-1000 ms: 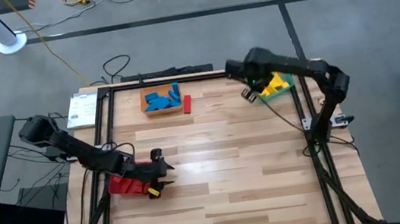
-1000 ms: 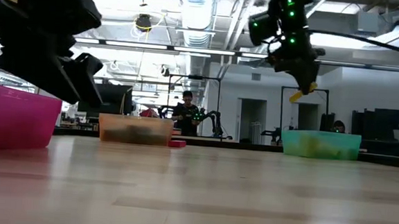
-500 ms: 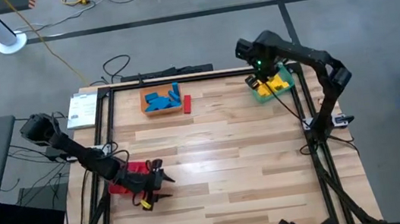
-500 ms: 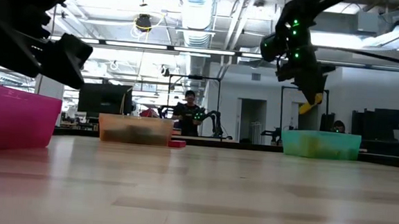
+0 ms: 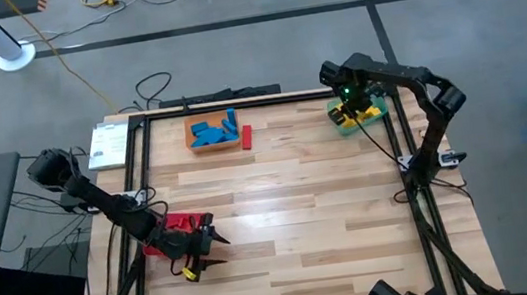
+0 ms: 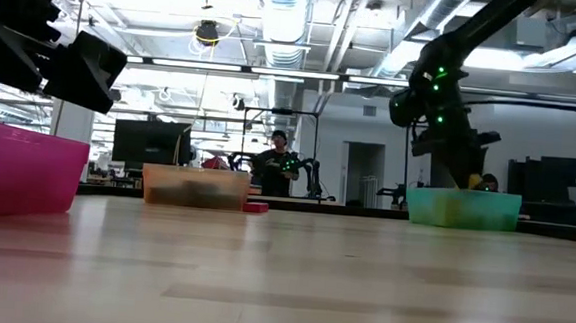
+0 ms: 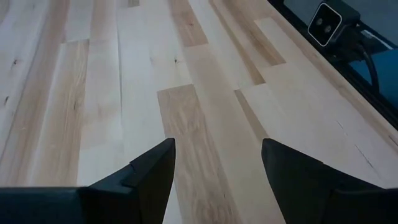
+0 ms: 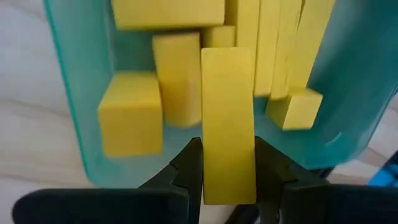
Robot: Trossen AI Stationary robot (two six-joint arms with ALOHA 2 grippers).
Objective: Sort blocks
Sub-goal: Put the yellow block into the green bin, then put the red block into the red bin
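1. Broadly, across the table (image 5: 312, 212): trouble likeliest at the far edge, around the two bins there, and at the near left corner.
2. At the green bin (image 5: 377, 119), far right: already crowded with yellow blocks (image 8: 130, 112), several lying side by side. Could take a release badly, with the new piece landing on a stack, sliding off and tipping over the low wall.
3. At the orange bin (image 5: 189, 136), far middle: filled with blue blocks (image 5: 213, 130). Easily nudged along the wood by a careless reach for the stray beside it.
4. At the red bin (image 5: 180, 221), near left: tucked right under the left arm's forearm. Liable to be dragged or tilted by a low swing outward.
5. Right gripper (image 8: 228, 149): low over the green bin, fingers clamped on the sides of one yellow block (image 8: 228, 112). Held only near one end, so apt to pivot or drop crooked if let go too high; apt to jam against the pile if lowered too far.
6. Left gripper (image 7: 217, 149): just past the red bin, above bare wood, fingers wide apart and holding nothing. Little risk beyond scraping the boards on a steep descent.
7. Lone red block (image 5: 246, 136): flat on the table, just beside the orange bin's right wall, not yet sorted. Awkward to pinch so near that wall; likely to be pushed away or wedged against the bin by a misaligned finger.
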